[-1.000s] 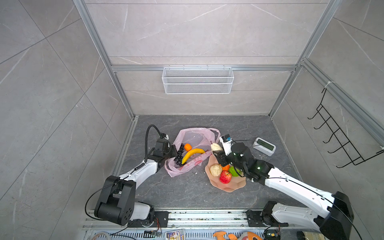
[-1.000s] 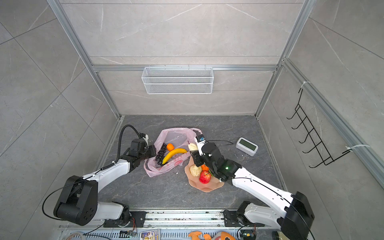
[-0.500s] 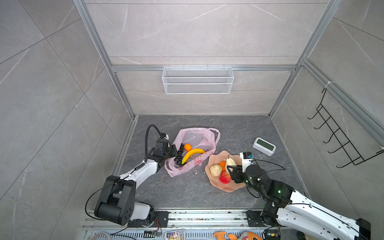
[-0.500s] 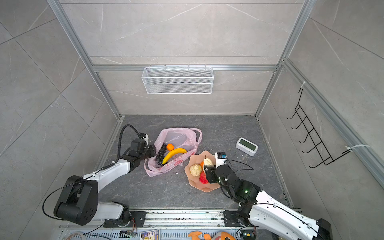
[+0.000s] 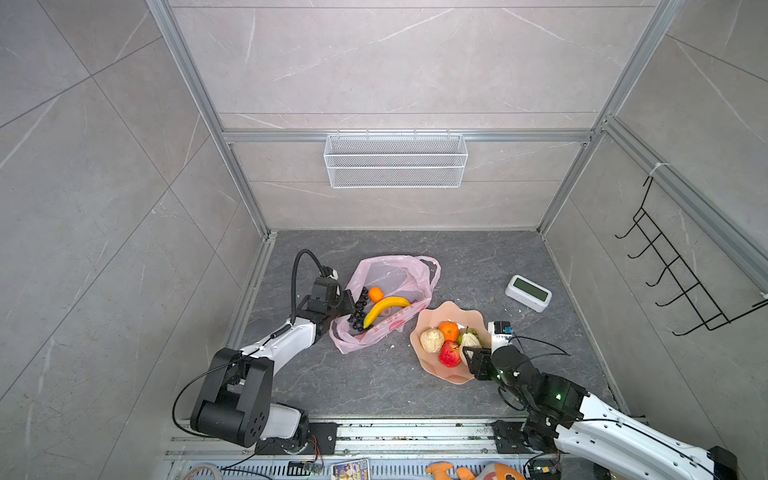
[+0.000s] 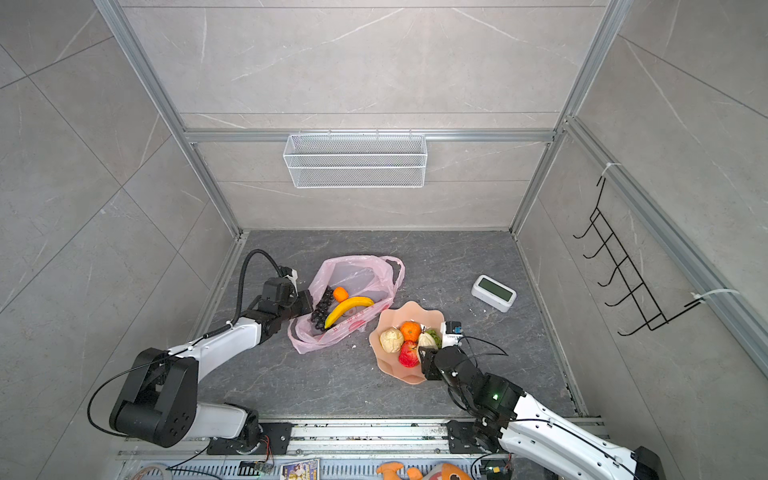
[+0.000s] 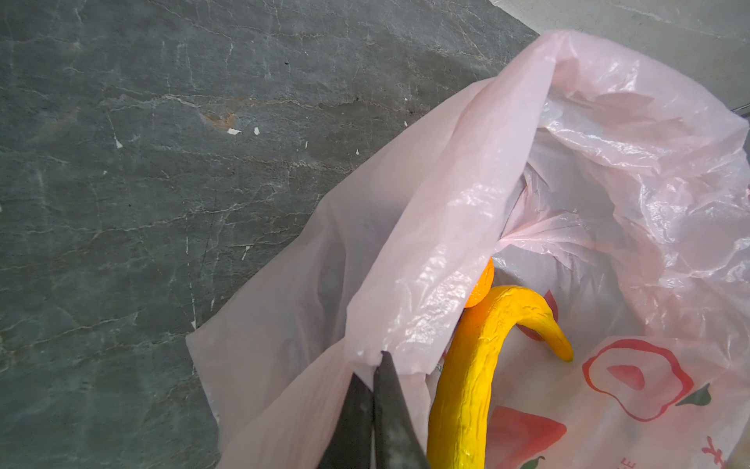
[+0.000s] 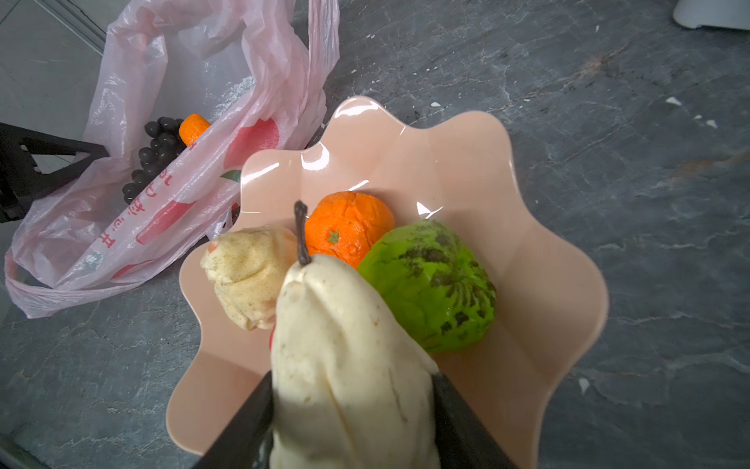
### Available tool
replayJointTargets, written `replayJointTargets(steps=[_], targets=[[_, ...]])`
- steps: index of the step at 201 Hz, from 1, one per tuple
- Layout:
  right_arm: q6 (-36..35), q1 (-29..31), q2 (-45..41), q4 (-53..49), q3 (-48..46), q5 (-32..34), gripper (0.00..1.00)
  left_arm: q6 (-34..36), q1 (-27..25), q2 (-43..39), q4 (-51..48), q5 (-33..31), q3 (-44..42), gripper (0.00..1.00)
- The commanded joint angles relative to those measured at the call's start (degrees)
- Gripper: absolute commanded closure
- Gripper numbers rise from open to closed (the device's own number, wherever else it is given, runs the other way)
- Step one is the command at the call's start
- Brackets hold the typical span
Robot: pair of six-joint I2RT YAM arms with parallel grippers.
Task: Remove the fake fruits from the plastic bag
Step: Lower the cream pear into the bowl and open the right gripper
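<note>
The pale-pink plastic bag (image 5: 409, 274) lies open on the floor. Inside it are a yellow banana (image 5: 384, 307), a tangerine (image 5: 376, 294) and dark grapes (image 5: 359, 309). My left gripper (image 7: 375, 365) is shut on the bag's rim beside the banana (image 7: 475, 365). My right gripper (image 8: 351, 379) is shut on a cream pear-shaped fruit (image 8: 345, 333) and holds it over the peach dish (image 8: 446, 162). In the dish lie a tangerine (image 8: 349, 231), a green piece (image 8: 430, 284), a cream lumpy piece (image 8: 243, 268) and a red apple (image 5: 449, 354).
A white clock (image 5: 528, 293) sits on the floor at the right, behind the dish. A wire basket (image 5: 395, 160) hangs on the back wall and a black hook rack (image 5: 673, 282) on the right wall. An orange plush toy (image 5: 473, 471) lies beyond the front rail.
My right arm has drawn back from the bag's mouth toward the front, carrying the cream fruit over the dish. The left arm has not moved.
</note>
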Motion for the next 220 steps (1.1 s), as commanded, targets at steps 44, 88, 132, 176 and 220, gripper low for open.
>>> replayJointTargets(steps=[44,88,132,176,220], targets=[[0.1,0.3,-0.5,2.7,-3.5,1.3,0.65,1.2,0.2,0.5,2.0,0.5,0.4,1.0],[-0.5,0.3,-1.5,2.7,-4.1,1.6,0.59,1.3,0.2,0.6,2.0,0.6,0.5,1.0],[-0.7,0.4,-1.3,2.8,-4.0,1.6,0.53,1.3,0.2,0.5,1.9,0.5,0.4,1.0],[-0.8,0.3,-0.3,3.1,-3.8,1.5,0.49,1.3,0.2,0.4,1.9,0.5,0.4,1.0],[-1.2,0.4,0.5,2.8,-3.1,1.9,0.37,1.4,0.2,0.5,1.9,0.5,0.4,1.0]])
